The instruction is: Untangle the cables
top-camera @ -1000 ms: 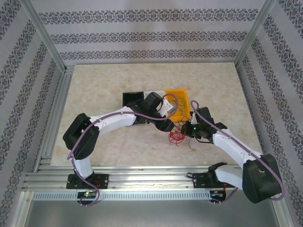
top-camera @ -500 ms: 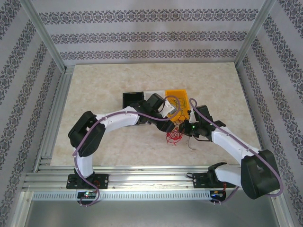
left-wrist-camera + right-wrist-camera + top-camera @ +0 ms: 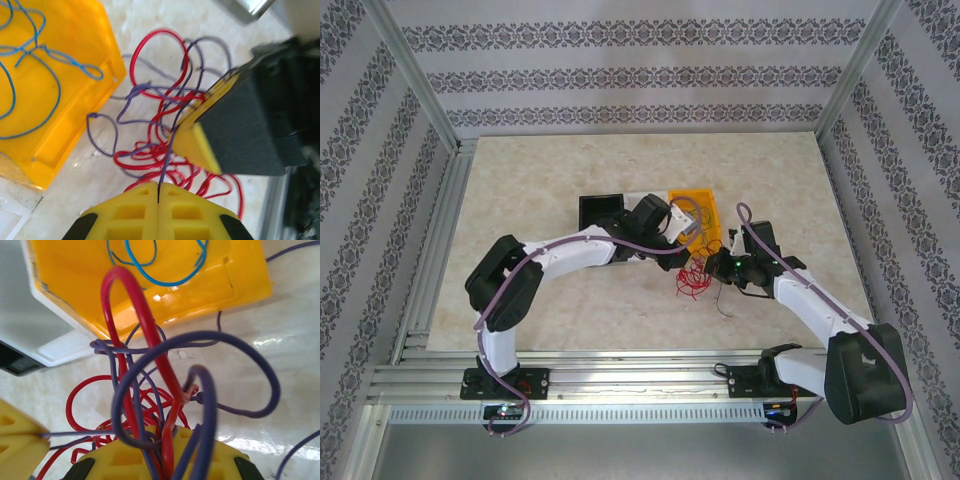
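Left jaws have clamped the cables (image 3: 692, 284), arm outstretched.

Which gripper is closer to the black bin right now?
Left. The left gripper sits right of the black bin, toward the bases; the right gripper is farther right, past the cables.

Place: a robotics lab test cell.
Frame: aluminium profile posts (image 3: 412, 75) and a slotted near rail (image 3: 620, 385) box the space in.
Walls: panels (image 3: 620, 75) printed with a striped ornamental pattern.
Surface: marble-look board (image 3: 540, 170).
Rig: left arm (image 3: 570, 250) and right arm (image 3: 820, 310), both bolted to the rail.
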Tool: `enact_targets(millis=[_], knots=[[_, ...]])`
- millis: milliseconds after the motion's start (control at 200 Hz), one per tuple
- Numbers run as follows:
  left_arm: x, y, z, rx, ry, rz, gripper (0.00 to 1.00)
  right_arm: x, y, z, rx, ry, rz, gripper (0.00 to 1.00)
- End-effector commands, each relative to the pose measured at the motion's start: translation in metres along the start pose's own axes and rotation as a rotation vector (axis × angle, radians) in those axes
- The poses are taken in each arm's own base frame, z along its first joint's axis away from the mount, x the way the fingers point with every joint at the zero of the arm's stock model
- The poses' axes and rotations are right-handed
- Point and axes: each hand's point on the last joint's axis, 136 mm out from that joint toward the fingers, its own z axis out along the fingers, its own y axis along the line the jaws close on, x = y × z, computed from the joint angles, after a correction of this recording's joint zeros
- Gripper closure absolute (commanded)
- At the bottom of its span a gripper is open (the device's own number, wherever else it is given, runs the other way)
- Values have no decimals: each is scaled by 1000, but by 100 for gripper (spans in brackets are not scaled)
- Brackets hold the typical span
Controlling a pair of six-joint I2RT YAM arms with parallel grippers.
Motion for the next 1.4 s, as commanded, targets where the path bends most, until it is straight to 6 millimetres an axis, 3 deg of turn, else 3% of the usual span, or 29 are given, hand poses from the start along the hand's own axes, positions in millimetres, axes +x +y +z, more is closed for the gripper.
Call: enact_targets(millis=[0, 90, 195, 335, 495, 710, 809, 899, 1039, 1249, 1394], knots=[[-56, -9, -59, 53, -211, -88, 100, 8, -59, -4, 214, -26, 150, 93], [-71, -12, -80, 124, -276, -162, 100, 12, -72, -5, 265, -28, 187, 90], [-83, -18, -96, 198, -337, -195, 100, 14, -82, -6, 303, -35, 228, 79], [-78, -17, -97, 196, -321, -203, 100, 16, -90, -6, 333, -43, 261, 66], [-67, -13, -90, 150, -266, -175, 100, 13, -85, -9, 319, -58, 248, 58], [-41, -2, -66, 53, -160, -128, 100, 2, -70, -32, 303, -115, 168, 50], [-24, -6, -46, 21, -71, -57, 75, -5, -60, -45, 289, -165, 124, 52], [-9, -13, -29, 30, -2, -6, 65, -14, -49, -51, 264, -194, 81, 54], [8, -19, -5, 31, 85, 58, 50, -24, -34, -48, 241, -145, -9, 57], [19, -10, 32, -15, 122, 109, 44, -33, -23, -34, 283, -31, -115, 58], [18, -9, 44, 2, 115, 102, 44, -29, -24, -18, 314, 48, -147, 60]])
